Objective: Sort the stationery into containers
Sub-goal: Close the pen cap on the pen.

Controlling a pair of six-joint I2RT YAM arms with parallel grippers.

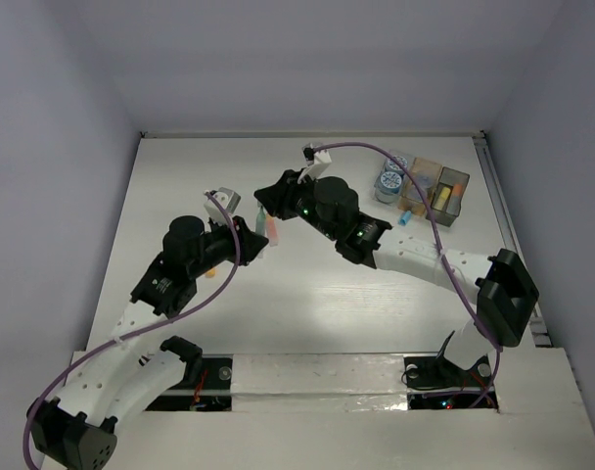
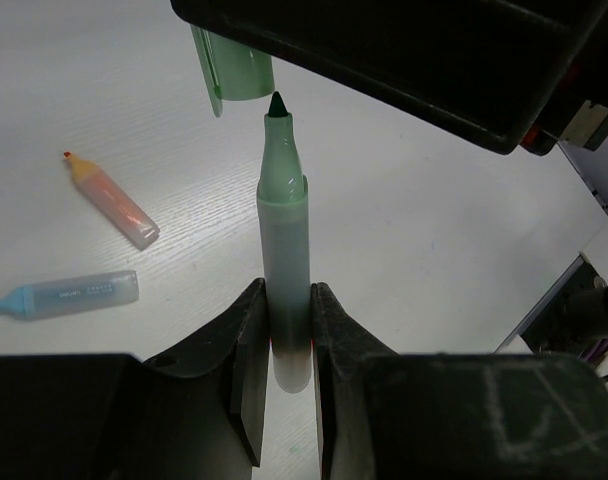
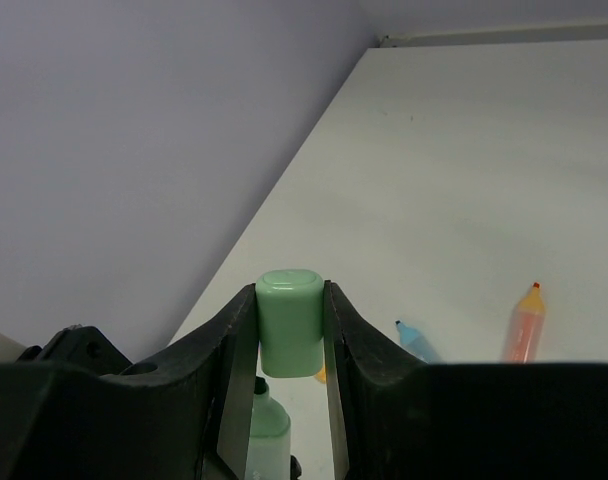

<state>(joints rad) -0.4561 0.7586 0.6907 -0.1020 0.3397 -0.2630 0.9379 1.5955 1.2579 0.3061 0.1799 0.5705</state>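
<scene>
You have both arms meeting over the table [image 1: 307, 294], a little left of centre in the top view.

Your left gripper [image 2: 284, 330] is clamped on the lower barrel of an uncapped green marker [image 2: 284, 220]. The marker's long axis runs straight up the left wrist frame, with the dark tip at the top.

Your right gripper [image 3: 290, 300] is closed on the matching green cap [image 3: 289, 325], pinched by its sides. In the left wrist view the cap hangs at the top of the frame, just above the tip and slightly to its left, not touching it. Its open end appears to face the tip, at a small tilt.

The coming move looks like capping. For that, the cap would need to shift a little toward the right of that frame, line up with the marker's axis, and slide down over the tip.

An orange marker [image 2: 109, 200] and a blue marker [image 2: 69, 295] lie flat on the table at the left of that frame, well apart from the held one.

The amber box [image 1: 420, 181] and grey box [image 1: 452, 196] sit at the upper right of the top view, with patterned rolls [image 1: 389, 183] just beside them. Your right arm is the nearer one to them.
</scene>
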